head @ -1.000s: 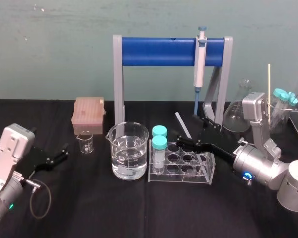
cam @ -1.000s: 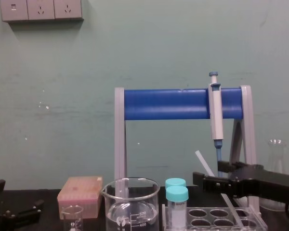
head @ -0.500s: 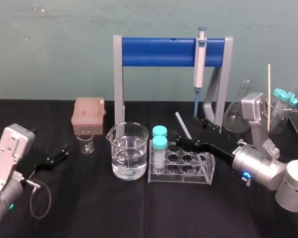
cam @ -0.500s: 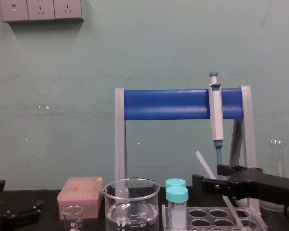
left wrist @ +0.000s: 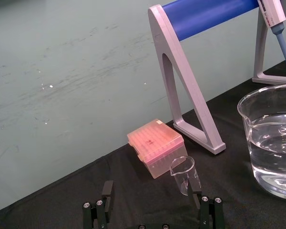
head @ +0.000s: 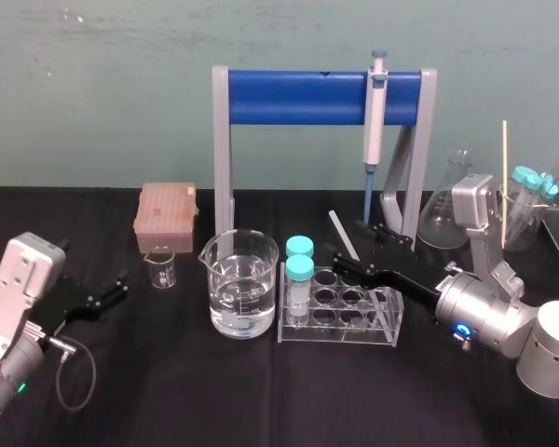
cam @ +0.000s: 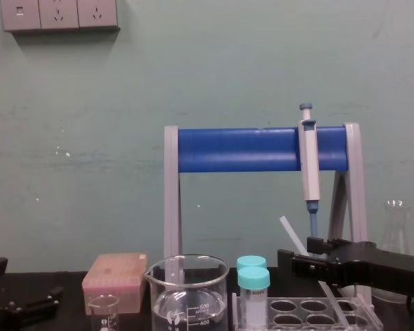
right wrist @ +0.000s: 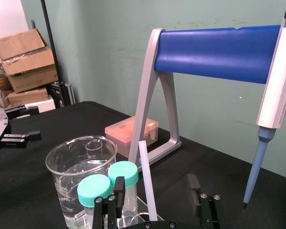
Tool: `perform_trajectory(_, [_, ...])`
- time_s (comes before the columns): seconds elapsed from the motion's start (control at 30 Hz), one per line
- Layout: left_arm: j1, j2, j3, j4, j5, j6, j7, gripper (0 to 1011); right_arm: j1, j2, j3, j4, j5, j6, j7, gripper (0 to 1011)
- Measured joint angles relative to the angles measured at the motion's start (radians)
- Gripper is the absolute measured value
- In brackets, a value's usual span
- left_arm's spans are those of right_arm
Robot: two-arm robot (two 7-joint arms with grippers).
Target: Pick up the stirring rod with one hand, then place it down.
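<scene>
Right arm extended forward and inward, right pincer [head: 354, 244] apparently held level, fingers spread wide, left arm low at far left, left pincer [head: 118, 285] fingers parted, idle.

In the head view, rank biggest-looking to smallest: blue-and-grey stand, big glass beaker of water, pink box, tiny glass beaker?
1. blue-and-grey stand
2. big glass beaker of water (nearer the camera than the box)
3. pink box
4. tiny glass beaker
</scene>
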Motion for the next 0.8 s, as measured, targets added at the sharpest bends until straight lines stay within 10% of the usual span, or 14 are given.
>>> perform_trajectory(0.8, [0.000,0.000,0.000,0.000,0.000,0.000,0.000,1000,0.000,0.001,-0.001,0.000,0.000,0.000,0.000,91])
